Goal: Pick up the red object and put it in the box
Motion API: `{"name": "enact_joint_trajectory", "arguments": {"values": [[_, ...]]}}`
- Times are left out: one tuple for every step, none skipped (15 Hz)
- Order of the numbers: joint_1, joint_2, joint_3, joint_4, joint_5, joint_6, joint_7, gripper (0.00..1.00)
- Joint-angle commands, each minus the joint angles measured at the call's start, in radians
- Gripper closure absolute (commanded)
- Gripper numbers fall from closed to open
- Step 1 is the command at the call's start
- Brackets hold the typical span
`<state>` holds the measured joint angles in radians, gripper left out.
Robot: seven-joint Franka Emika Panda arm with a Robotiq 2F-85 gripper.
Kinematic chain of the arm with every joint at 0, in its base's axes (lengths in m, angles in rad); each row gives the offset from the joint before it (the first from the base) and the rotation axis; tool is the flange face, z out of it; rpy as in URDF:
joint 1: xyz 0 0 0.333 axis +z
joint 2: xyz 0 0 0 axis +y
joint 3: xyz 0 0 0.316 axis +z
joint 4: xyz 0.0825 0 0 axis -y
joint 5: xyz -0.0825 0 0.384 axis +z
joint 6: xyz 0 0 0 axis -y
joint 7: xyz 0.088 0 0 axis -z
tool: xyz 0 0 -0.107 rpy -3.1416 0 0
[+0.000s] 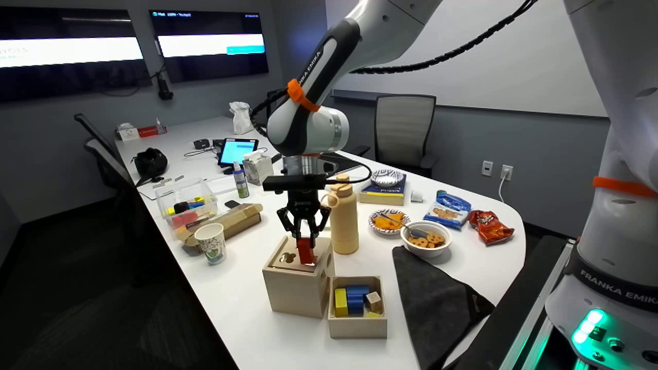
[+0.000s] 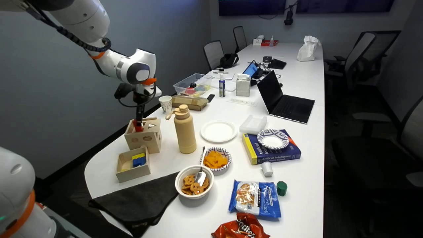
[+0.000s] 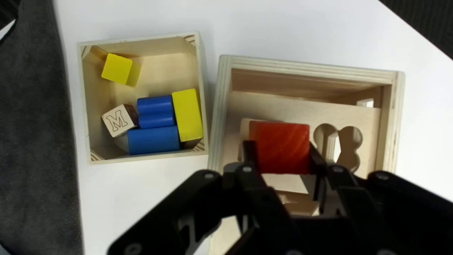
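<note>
The red block (image 3: 283,141) is held between the two fingertips of my gripper (image 3: 280,156) in the wrist view. It also shows in both exterior views (image 1: 306,251) (image 2: 137,126). The wooden box (image 1: 293,293) stands on the table, and it shows in both exterior views (image 2: 153,140). Its top rim (image 3: 311,67) shows in the wrist view. The block is over the holed top, partly covering one hole, beside the clover-shaped hole (image 3: 350,145). I cannot tell whether the block touches the top or dips into the hole. The gripper points downward above the box.
A shallow wooden tray (image 3: 141,40) with blue, yellow and plain blocks stands close beside the box. A tan bottle (image 1: 344,221) stands close to the box. A dark cloth (image 1: 432,303), a paper cup (image 1: 211,242) and a cardboard package (image 1: 244,221) lie around.
</note>
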<state>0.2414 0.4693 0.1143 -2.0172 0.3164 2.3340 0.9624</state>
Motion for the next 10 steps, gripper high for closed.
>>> {"name": "enact_joint_trajectory", "arguments": {"values": [[0.002, -0.006, -0.005, -0.030, 0.014, 0.029, 0.022, 0.92], [0.001, -0.007, -0.005, -0.032, 0.016, 0.029, 0.023, 0.92], [0.000, -0.007, -0.004, -0.034, 0.019, 0.029, 0.023, 0.92], [-0.001, -0.006, -0.003, -0.034, 0.021, 0.027, 0.023, 0.92], [-0.002, -0.005, -0.002, -0.034, 0.025, 0.025, 0.021, 0.92], [-0.001, -0.007, -0.001, -0.037, 0.027, 0.025, 0.020, 0.92], [0.001, -0.011, 0.000, -0.042, 0.028, 0.026, 0.022, 0.92], [0.003, -0.015, -0.001, -0.047, 0.027, 0.027, 0.025, 0.92], [0.004, -0.017, -0.002, -0.052, 0.026, 0.027, 0.030, 0.92], [0.003, -0.018, -0.001, -0.058, 0.029, 0.029, 0.029, 0.92]]}}
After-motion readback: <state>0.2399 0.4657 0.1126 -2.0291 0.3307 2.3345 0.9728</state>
